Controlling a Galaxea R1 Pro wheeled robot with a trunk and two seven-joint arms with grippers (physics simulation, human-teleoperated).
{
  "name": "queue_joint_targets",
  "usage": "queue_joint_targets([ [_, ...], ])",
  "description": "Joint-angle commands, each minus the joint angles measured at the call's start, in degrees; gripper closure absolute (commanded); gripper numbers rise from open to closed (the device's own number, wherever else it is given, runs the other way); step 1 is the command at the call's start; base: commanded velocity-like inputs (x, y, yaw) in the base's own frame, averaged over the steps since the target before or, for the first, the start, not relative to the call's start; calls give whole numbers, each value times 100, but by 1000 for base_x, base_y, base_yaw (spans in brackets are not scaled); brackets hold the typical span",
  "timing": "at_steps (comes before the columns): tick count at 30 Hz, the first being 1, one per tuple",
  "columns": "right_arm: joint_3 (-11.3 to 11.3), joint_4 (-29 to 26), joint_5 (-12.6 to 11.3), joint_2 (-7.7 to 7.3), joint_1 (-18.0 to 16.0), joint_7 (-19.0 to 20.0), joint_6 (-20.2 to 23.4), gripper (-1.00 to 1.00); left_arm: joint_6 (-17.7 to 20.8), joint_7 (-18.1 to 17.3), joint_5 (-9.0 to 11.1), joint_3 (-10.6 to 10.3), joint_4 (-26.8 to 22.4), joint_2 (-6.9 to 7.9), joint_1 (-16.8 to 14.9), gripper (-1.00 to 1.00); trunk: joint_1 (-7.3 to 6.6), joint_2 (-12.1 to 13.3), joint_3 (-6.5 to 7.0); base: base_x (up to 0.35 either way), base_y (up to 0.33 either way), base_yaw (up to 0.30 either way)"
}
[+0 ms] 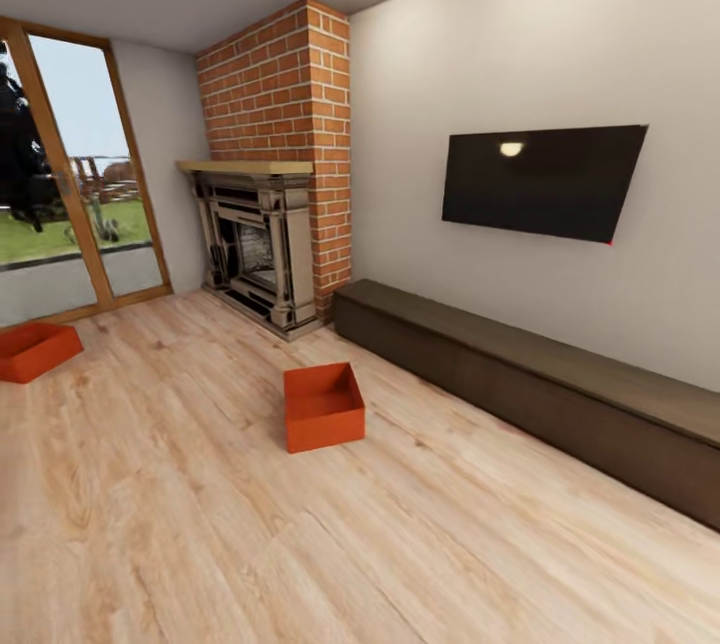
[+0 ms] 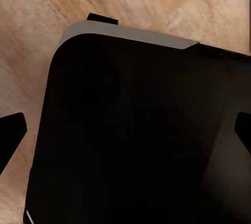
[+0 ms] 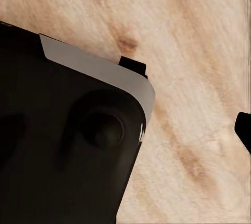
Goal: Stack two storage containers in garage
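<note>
Two orange-red storage containers stand on the living room's light wood-plank floor (image 1: 300, 544) in the head view. One container (image 1: 322, 406) sits mid-floor, in front of the fireplace. The other container (image 1: 35, 349) lies at the far left by the glass door, cut off by the picture's edge. In the left wrist view my left gripper (image 2: 125, 132) is open over the robot's black base, with its dark fingertips (image 2: 10, 132) at the picture's two sides. My right gripper (image 3: 125, 130) also looks open, with one fingertip (image 3: 243, 129) at the side above the planks. Both hold nothing.
A brick fireplace (image 1: 275, 174) stands in the far corner. A long low dark cabinet (image 1: 540, 384) runs along the right wall under a black television (image 1: 540, 182). A wood-framed glass door (image 1: 60, 184) is at the left. Open plank floor stretches between me and the containers.
</note>
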Motion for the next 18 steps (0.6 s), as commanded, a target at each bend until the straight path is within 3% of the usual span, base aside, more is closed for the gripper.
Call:
queue_joint_targets([
  [1, -8, 18, 29, -1, -8, 13, -37, -100, -16, 4, 22, 12, 0, -2, -2, -100, 3, -3, -6, 320, -93, 270],
  [12, -7, 18, 29, -1, -8, 13, -37, -100, -26, 4, 22, 15, 0, -2, -2, -100, 3, -3, -6, 320, -92, 265],
  [18, -2, 18, 34, 4, -8, 13, -39, -100, -31, 4, 22, 20, 0, -2, -2, -100, 3, -3, -6, 319, -91, 62],
])
